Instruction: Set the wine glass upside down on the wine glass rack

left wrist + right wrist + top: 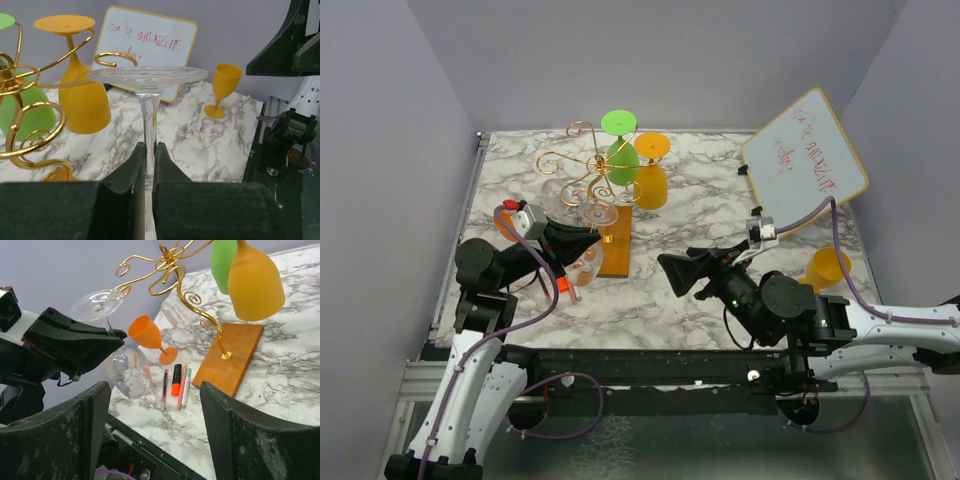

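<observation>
- Left tool (148, 150) is clamped tight on the wine glass (148, 75) stem, which stands near upright, foot up, above the tabletop (720, 200).
- Wine glass rack (230, 357) lies just beyond; a curl is beside the foot.
- Right tool (155, 430) gapes empty, farther off.
</observation>
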